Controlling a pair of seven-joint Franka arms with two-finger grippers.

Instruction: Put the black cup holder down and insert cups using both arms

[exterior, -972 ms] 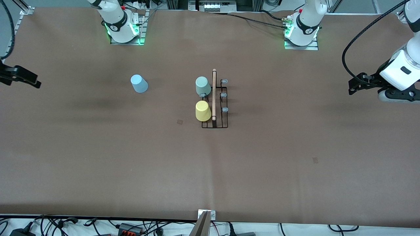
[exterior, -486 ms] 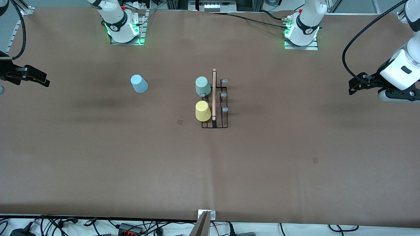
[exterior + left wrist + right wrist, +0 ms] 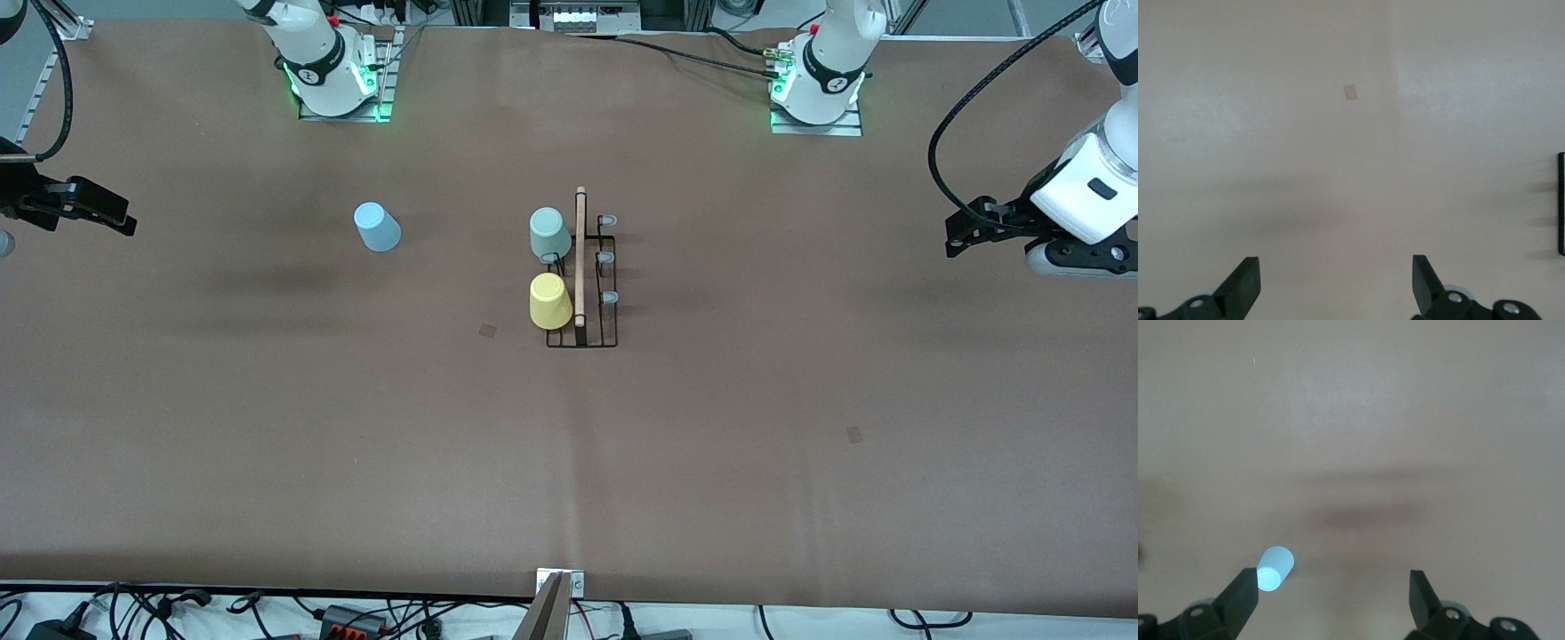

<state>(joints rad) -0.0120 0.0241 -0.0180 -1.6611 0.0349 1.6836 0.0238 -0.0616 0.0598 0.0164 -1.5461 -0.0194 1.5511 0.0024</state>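
The black cup holder (image 3: 594, 302) stands mid-table with its wooden rod handle (image 3: 581, 258) on top. The mint green cup (image 3: 549, 234) and the yellow cup (image 3: 549, 300) sit upside down on its pegs on the right arm's side. The pegs toward the left arm's end (image 3: 608, 259) are bare. The light blue cup (image 3: 377, 227) stands upside down on the table toward the right arm's end; it also shows in the right wrist view (image 3: 1275, 568). My right gripper (image 3: 1331, 597) is open and empty, up over that table end (image 3: 111, 213). My left gripper (image 3: 1336, 283) is open and empty, over the other end (image 3: 960, 238).
The brown table cover (image 3: 569, 444) spans the whole view. Small tape marks lie on it (image 3: 487, 330) (image 3: 854, 434). Cables and plugs lie along the table edge nearest the front camera (image 3: 347, 618). The arm bases stand at the edge farthest from the camera (image 3: 333, 80) (image 3: 818, 84).
My right gripper moved in a little over the table's end between the earliest frame and half a second ago, then held. The left arm and the cups have not moved.
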